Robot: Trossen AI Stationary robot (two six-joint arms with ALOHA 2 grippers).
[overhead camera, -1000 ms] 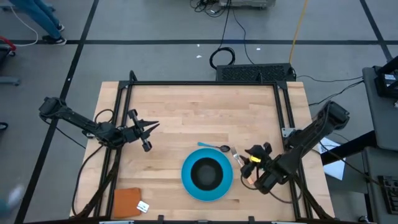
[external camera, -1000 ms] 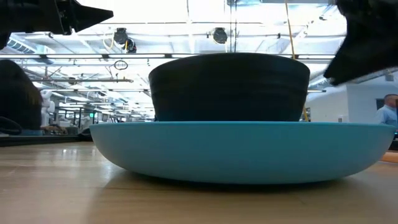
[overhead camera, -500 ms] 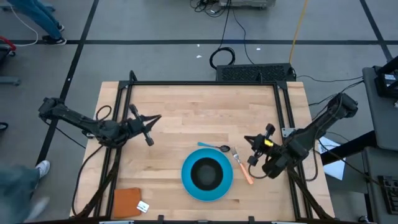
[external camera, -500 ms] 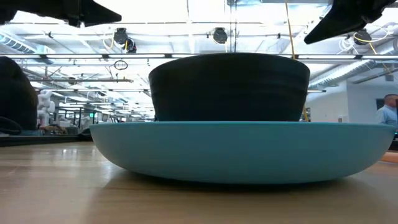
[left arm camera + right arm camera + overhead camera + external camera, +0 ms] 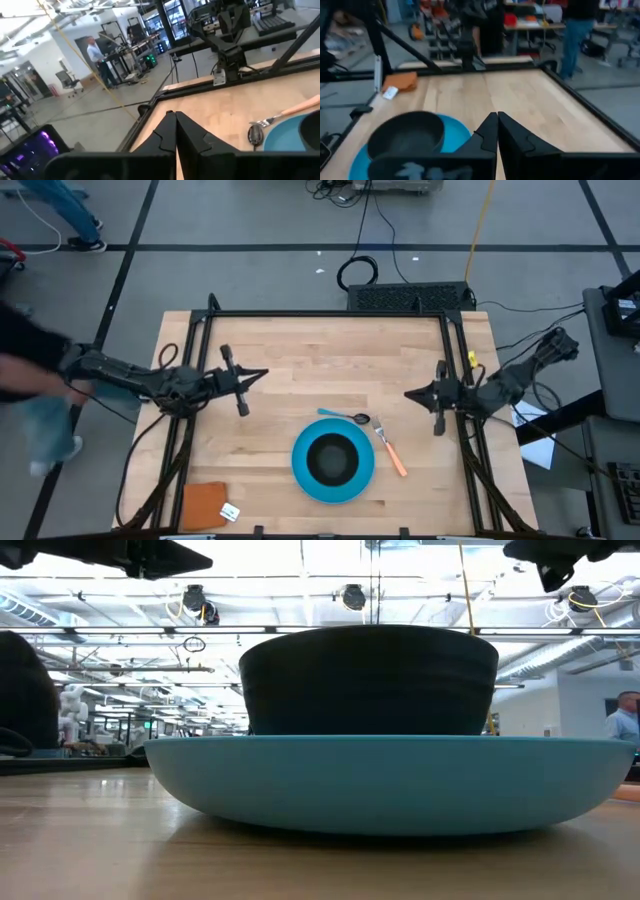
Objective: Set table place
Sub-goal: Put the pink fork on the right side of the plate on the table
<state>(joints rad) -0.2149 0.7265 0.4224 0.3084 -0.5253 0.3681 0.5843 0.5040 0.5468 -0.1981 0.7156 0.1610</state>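
The round blue plate (image 5: 300, 470) lies near the table's (image 5: 330, 350) front edge, with the black bowl (image 5: 333, 458) standing on it. The teal-handled spoon (image 5: 345, 417) lies just beyond the plate. The orange-handled fork (image 5: 389, 449) lies at the plate's right. My left gripper (image 5: 262, 374) is shut and empty, hovering left of and beyond the plate. My right gripper (image 5: 408, 394) is shut and empty above the table's right side, beyond the fork. The low view shows the plate (image 5: 380, 785) and bowl (image 5: 368, 680) close up.
A brown-orange square (image 5: 204, 505) with a white tag (image 5: 231, 511) lies at the near left corner. The black frame rail (image 5: 330, 313) runs along the table's edges. A person (image 5: 35, 395) passes, blurred, left of the table. Bare wood fills the far half.
My right gripper has risen from just over the fork and drawn back toward the table's right and far edges, shutting on the way. The fork stays flat on the table, right of the plate. My left gripper has shifted slightly toward the right.
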